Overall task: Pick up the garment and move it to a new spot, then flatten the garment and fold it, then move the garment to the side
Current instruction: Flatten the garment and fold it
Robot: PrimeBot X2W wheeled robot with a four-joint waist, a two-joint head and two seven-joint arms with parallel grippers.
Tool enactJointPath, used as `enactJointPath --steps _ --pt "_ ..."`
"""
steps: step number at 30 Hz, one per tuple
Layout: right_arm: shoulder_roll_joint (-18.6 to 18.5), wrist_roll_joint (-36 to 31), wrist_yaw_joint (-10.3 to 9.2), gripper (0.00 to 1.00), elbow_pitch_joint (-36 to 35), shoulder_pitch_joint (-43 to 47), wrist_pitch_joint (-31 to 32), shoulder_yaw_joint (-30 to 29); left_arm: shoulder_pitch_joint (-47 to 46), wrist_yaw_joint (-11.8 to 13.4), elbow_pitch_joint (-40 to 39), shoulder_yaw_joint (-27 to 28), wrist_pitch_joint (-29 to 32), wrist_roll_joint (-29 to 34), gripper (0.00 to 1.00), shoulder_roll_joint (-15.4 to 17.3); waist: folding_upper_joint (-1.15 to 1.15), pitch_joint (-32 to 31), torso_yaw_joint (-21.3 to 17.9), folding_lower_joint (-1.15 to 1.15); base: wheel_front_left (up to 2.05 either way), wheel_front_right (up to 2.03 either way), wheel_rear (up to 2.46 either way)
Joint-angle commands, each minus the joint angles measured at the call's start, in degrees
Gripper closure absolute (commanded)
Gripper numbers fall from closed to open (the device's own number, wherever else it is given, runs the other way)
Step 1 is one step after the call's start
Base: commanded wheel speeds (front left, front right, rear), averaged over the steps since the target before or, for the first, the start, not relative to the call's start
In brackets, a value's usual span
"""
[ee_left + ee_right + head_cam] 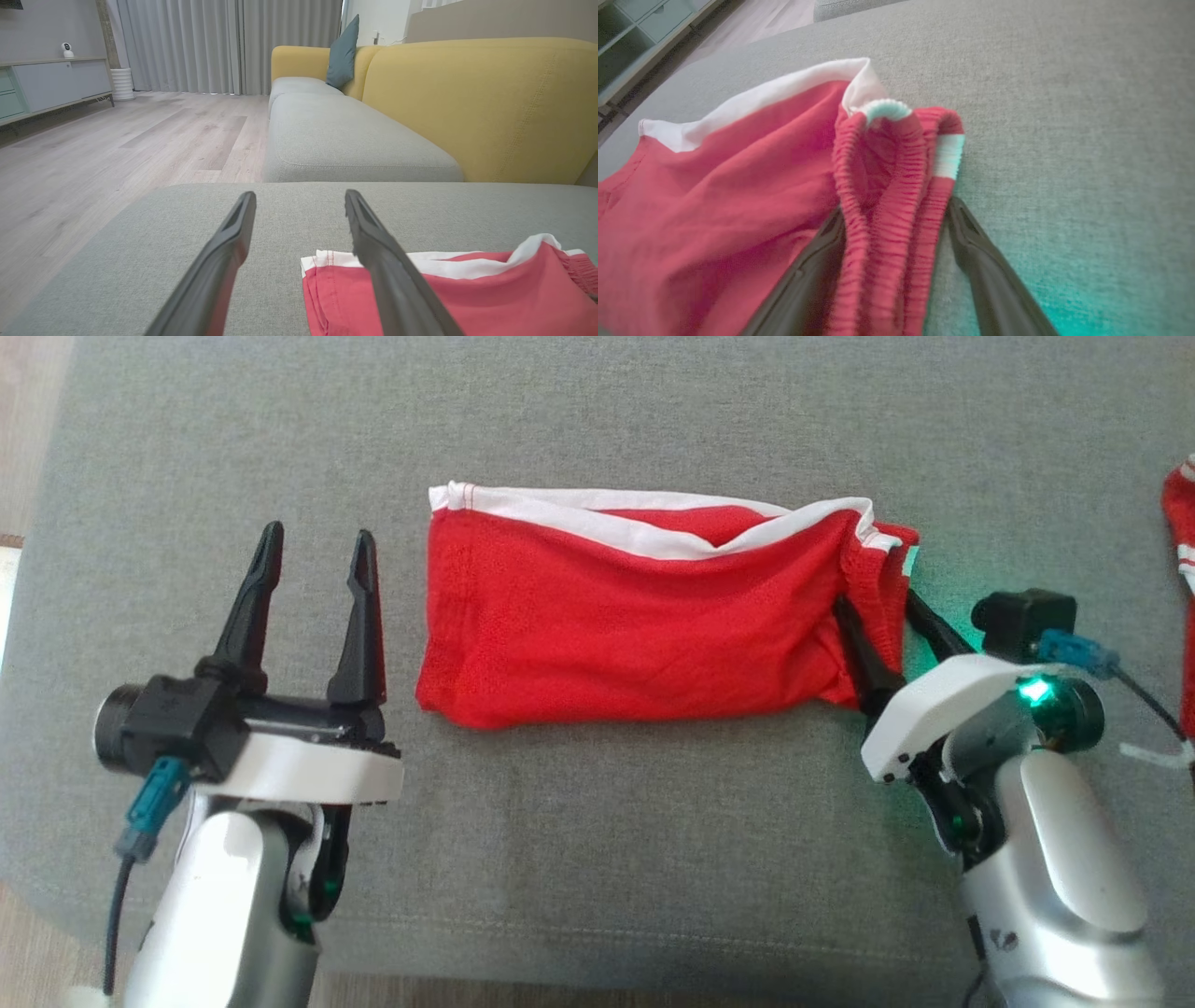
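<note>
A red garment (pixel 635 625) with a white trim lies folded into a flat band on the grey cushion (pixel 597 420). Its gathered elastic waistband (pixel 887 186) is bunched at the right end. My right gripper (pixel 875 602) stands open at that end, one finger on each side of the waistband, which runs up between them in the right wrist view, where the gripper (pixel 894 210) straddles the cloth. My left gripper (pixel 317 534) is open just left of the garment, with nothing in it. In the left wrist view the gripper (pixel 299 193) points past the garment (pixel 467 294).
Another red and white piece of cloth (pixel 1181 551) lies at the cushion's right edge. The cushion's left edge drops to wood floor (pixel 93 154). A yellow sofa back (pixel 467 102) with a teal pillow (pixel 343 51) rises beyond the cushion.
</note>
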Motion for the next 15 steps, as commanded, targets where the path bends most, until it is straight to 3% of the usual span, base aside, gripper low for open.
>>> enactJointPath --steps 1,3,10,15 --pt "-0.04 1.4 -0.04 0.28 -0.61 -0.99 1.72 1.77 -2.24 -0.4 -1.41 2.66 -0.3 0.81 0.0 0.35 0.0 0.13 -0.12 0.0 0.0 0.0 0.0" --pt "-0.26 2.07 -0.04 1.0 -0.76 -1.28 2.96 3.0 -2.23 -0.7 -1.26 2.96 -0.3 1.15 0.0 0.09 0.0 0.16 -0.29 0.0 0.0 0.0 0.0" --pt "-2.93 5.05 -0.04 1.0 -5.13 0.45 3.41 3.61 -1.55 -1.34 -0.51 4.3 -0.3 1.97 0.0 -0.7 0.0 -1.22 -1.21 0.0 0.0 0.0 0.0" --pt "-8.23 9.3 -0.04 1.0 -9.33 4.57 5.1 2.22 -0.55 -1.73 -0.03 4.91 -0.3 2.41 0.0 -1.2 0.0 -2.68 -2.17 0.0 0.0 0.0 0.0"
